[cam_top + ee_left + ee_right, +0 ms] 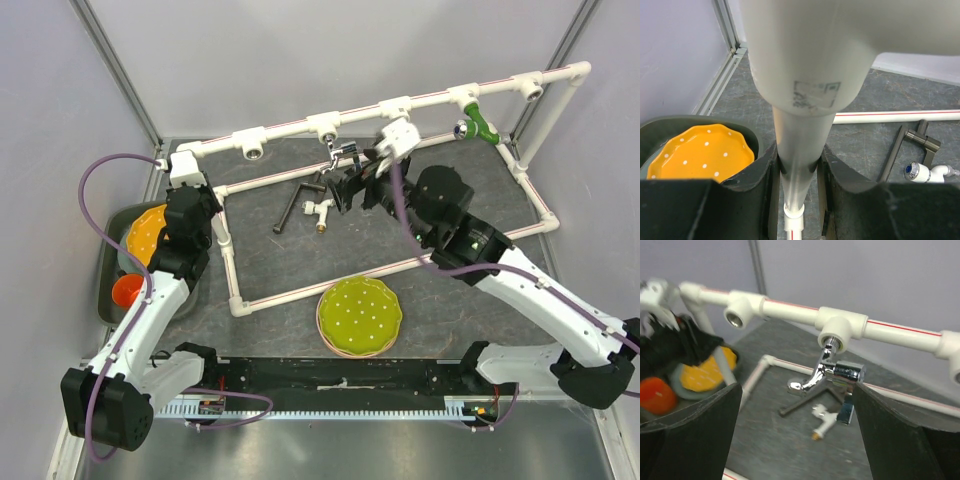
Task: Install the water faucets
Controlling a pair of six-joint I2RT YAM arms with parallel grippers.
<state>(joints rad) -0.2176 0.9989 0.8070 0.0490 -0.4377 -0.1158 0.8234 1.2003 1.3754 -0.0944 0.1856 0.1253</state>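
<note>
The shiny silver faucet (832, 372) hangs from a white tee socket (838, 332) of the pipe frame; it also shows in the top view (343, 152). My right gripper (797, 410) is open and empty just in front of it, and its right finger (905, 435) is close beside the lever. The white faucet with a brass end (320, 210) lies on the mat, also seen in the right wrist view (822, 422) and the left wrist view (927, 172). My left gripper (799, 165) is shut on the frame's left pipe (795, 145).
A black L-shaped bar (295, 202) lies beside the white faucet. A green tap (478, 126) sits on a tee at the right. A green plate (359, 317) lies at the front. A dark bin (112, 262) at the left holds an orange plate (145, 232) and an orange cup (127, 291).
</note>
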